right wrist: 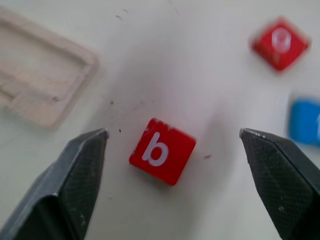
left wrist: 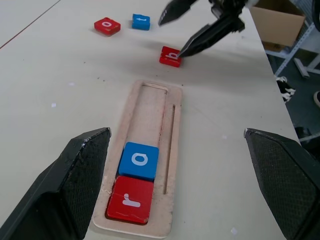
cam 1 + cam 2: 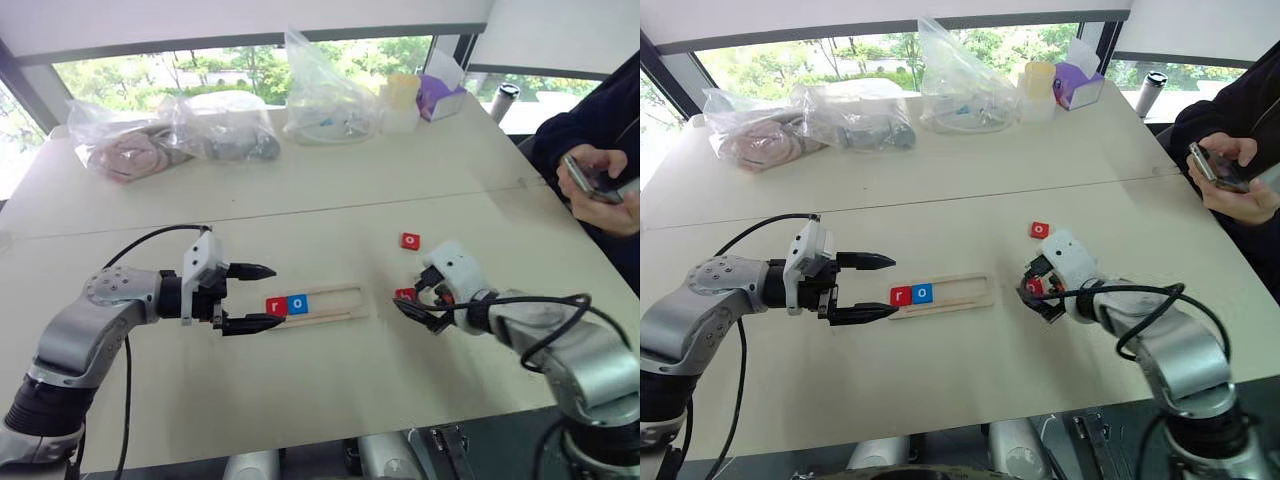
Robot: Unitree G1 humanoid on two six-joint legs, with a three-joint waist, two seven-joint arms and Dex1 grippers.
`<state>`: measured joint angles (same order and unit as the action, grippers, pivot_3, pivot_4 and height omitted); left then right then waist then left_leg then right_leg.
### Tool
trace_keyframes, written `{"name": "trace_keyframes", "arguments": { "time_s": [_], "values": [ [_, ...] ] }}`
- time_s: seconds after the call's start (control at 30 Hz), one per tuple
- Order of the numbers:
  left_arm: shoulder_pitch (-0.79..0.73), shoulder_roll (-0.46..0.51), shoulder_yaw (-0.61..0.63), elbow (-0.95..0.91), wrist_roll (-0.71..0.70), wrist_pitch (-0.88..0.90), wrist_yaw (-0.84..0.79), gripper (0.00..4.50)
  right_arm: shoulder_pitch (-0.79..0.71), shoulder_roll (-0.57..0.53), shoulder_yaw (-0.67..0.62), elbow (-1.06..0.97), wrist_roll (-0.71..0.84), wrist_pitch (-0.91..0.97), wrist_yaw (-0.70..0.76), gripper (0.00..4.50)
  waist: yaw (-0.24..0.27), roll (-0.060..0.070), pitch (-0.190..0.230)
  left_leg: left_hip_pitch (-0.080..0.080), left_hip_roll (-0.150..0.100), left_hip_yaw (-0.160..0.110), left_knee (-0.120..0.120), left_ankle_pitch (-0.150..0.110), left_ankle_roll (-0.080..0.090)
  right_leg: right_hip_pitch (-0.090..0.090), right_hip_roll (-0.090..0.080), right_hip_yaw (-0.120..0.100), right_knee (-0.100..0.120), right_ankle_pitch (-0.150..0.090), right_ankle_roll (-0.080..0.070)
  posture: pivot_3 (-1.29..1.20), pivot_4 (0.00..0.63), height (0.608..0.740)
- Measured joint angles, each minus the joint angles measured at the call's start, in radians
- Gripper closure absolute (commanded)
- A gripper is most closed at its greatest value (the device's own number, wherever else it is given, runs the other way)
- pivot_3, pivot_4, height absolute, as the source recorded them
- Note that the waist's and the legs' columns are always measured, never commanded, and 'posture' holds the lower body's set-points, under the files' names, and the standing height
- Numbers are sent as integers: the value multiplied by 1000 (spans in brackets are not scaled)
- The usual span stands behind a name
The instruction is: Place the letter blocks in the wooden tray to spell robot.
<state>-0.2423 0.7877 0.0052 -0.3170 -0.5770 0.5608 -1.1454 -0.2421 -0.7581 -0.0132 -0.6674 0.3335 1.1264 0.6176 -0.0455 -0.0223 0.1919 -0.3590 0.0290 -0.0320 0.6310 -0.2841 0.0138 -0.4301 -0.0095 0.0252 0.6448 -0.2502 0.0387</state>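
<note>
Pale wood forms the tray, which lies flat on the cream worktop between the two arms; a red r block fills its end nearest the left gripper, and a blue o block sits touching it in the next place, while the rest of the groove is bare; the left gripper hangs level just beside that filled end, its jaws spread wide with nothing between them; the right gripper points down at a red b block, which lies flat on the worktop a little way off the tray's bare end, and its jaws stand wide on either side of the block without touching it; a second red o block rests farther out on the worktop, apart from the b, and a blue block lies near that red o, its letter too small to read; clear plastic bags sit along the far edge by the window, and a person's hands hold a phone at the worktop's right side.
</note>
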Motion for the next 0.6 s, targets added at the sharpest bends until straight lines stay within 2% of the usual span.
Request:
{"name": "trace_keyframes", "arguments": {
  "time_s": [0.03,0.13,0.27,0.37,0.53,0.6],
  "values": [
    [-2,-1,-1,0,1,0,0,0,7,-56,-6,62,5,-169,118,78,0,-1,1,0,0,0,0,0,0,0,0,0,0,0,0,0,150,740],
    [-5,-1,-2,1,2,-1,0,0,41,-126,-2,168,12,-369,288,78,2,-4,2,0,0,0,0,0,0,0,0,0,0,0,2,0,150,740],
    [-17,0,-5,5,3,-2,-3,0,11,-165,75,468,-60,-693,476,78,1,-4,4,0,0,2,2,0,0,1,-1,1,0,0,1,0,150,740],
    [-26,1,-6,5,4,-3,-4,0,-52,-156,123,627,-101,-809,540,78,0,-4,5,1,0,2,2,0,0,1,-1,1,1,1,1,0,150,740],
    [-24,2,-6,3,4,-3,-4,0,-106,-114,159,769,-144,-918,579,78,3,-4,5,1,0,0,1,0,0,1,0,1,2,3,3,0,150,740],
    [-15,6,-4,3,4,-4,-3,0,-124,-93,161,804,-153,-947,595,78,2,-4,5,1,0,1,1,0,0,1,0,1,2,5,0,0,150,740]
  ]
}}
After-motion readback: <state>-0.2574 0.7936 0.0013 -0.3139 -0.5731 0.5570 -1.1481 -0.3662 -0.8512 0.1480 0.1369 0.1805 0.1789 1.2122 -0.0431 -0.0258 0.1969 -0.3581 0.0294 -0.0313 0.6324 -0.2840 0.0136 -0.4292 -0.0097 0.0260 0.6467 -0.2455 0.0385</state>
